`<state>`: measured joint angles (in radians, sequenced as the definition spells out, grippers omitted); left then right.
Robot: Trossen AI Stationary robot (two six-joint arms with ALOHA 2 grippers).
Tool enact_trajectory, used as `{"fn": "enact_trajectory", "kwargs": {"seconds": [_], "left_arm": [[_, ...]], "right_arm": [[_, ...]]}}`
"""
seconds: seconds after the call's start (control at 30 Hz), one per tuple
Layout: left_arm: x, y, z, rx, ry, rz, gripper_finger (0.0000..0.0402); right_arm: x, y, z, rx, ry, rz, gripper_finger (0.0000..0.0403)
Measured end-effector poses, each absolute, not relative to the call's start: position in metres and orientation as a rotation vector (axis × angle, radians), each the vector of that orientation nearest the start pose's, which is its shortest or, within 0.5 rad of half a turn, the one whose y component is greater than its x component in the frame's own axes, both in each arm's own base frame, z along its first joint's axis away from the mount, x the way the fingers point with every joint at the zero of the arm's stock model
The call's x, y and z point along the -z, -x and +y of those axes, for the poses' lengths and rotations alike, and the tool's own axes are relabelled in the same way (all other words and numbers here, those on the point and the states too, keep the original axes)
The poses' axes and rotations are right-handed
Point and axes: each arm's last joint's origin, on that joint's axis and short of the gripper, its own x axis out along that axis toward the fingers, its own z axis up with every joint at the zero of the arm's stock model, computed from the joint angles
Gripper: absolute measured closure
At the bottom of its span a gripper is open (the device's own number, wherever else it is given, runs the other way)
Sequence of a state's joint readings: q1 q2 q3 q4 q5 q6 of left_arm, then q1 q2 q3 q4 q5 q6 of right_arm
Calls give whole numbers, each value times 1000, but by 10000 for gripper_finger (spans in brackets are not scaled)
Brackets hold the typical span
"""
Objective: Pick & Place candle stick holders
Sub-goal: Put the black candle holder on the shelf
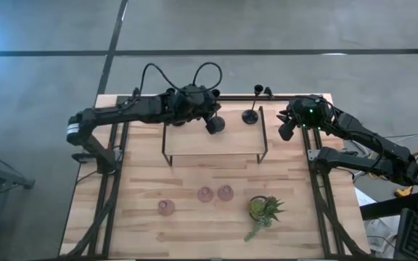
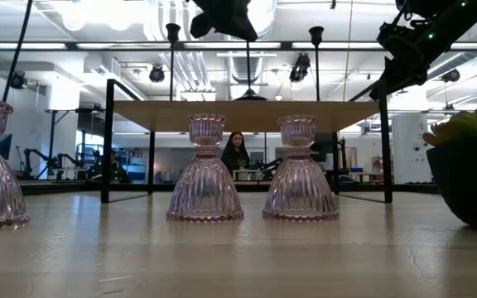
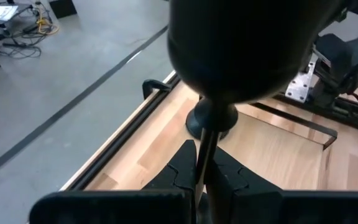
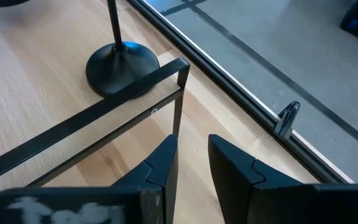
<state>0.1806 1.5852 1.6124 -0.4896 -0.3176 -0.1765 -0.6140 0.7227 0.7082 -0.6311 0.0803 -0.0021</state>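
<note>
The left tool (image 3: pixel 205 177) is clamped on the thin stem of a black candle stick holder (image 3: pixel 253 43), whose cup top fills the near part of the left wrist view. In the high view this tool (image 1: pixel 207 116) hangs over the far edge of the wooden shelf (image 1: pixel 216 141), a raised board on a black wire frame standing on the bench (image 1: pixel 122 217). A second black holder (image 1: pixel 251 114) stands upright near the shelf's far right corner; in the left wrist view another dark base (image 3: pixel 211 119) sits beyond the fingers, probably the same one. The low view shows two slim cup tops rising above the shelf.

The right tool (image 4: pixel 190 165) hangs just outside the shelf's right end with its fingers a narrow gap apart and nothing between them (the standing holder's base (image 4: pixel 122 67) lies ahead of it, past the frame corner).

My reading: the placing step is in hand, with the left arm carrying a black holder to the shelf. The next move calls for getting the stem upright, setting the disc flat on the board clear of its neighbour, then releasing.

Three pink glass holders (image 1: pixel 205 193) wait on the near bench, all empty. The one true container, a dark pot (image 1: pixel 260 209), holds a green spiky plant.
</note>
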Motion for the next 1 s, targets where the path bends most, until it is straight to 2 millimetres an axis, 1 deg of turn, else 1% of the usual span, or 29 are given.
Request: {"fn": "enact_trajectory", "kwargs": {"seconds": [0.2,0.47,0.73,1.0], "left_arm": [[-385,-351,75,-581,124,433,385],[-375,-359,78,-588,124,454,385],[-373,-360,83,-600,129,457,385],[-372,-359,84,-602,131,465,386]], "right_arm": [[-276,-117,-85,669,-173,635,309],[-276,-117,-85,668,-171,636,300],[-274,-117,-85,668,-173,644,312],[-272,-117,-85,667,-176,650,321]]}}
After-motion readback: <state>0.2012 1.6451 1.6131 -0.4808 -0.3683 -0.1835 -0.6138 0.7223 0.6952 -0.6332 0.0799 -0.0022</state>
